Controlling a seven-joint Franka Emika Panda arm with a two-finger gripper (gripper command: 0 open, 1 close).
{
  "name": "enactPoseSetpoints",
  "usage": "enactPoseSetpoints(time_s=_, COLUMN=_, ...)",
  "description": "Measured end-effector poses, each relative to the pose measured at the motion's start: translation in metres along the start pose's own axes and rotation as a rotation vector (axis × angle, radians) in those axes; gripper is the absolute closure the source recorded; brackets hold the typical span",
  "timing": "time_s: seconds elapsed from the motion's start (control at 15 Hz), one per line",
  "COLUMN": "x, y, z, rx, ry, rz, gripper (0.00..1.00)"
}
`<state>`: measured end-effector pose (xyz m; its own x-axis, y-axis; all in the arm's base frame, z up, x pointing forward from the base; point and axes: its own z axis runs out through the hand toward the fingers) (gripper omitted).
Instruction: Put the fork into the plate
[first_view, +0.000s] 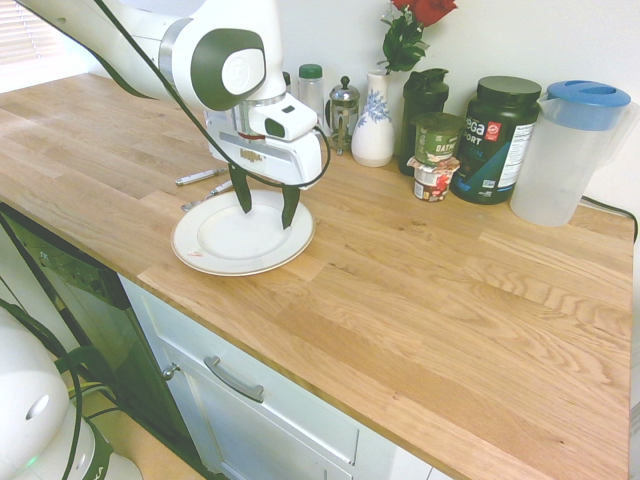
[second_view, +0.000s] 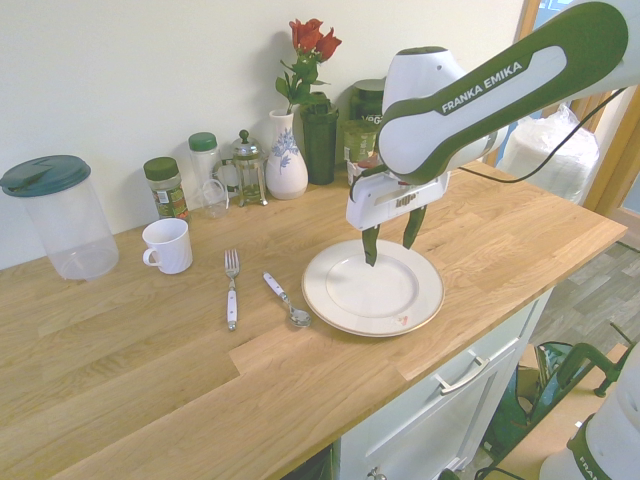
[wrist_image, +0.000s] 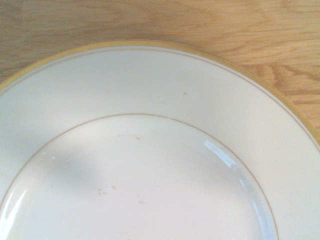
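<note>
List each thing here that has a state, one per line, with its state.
hand: open, empty, hovering over the plate
plate: empty, flat on the counter
fork: lying on the counter, apart from the plate
spoon: lying between fork and plate
mug: upright
pitcher: lid on

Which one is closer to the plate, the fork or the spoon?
The spoon. Its bowl lies right beside the rim of the plate, while the fork, the one with tines, lies farther out, on the spoon's far side toward the white mug.
</note>
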<state>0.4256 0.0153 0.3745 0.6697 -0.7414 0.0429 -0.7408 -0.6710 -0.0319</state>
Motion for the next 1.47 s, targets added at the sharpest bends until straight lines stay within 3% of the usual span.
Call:
enactPoseSetpoints(time_s=0.33, x=-0.013, y=-0.014, z=-0.002, rx=0.033, ry=-0.009, rz=0.013, gripper=0.00)
enactPoseSetpoints(time_s=0.8, x=-0.065, y=-0.094, z=0.000, rx=0.086, ry=-0.009, rz=0.063, gripper=0.00)
enactPoseSetpoints(time_s=1.47, x=-0.133, y=-0.186, z=0.008, rx=0.119, ry=-0.073, rz=0.038, gripper=0.00)
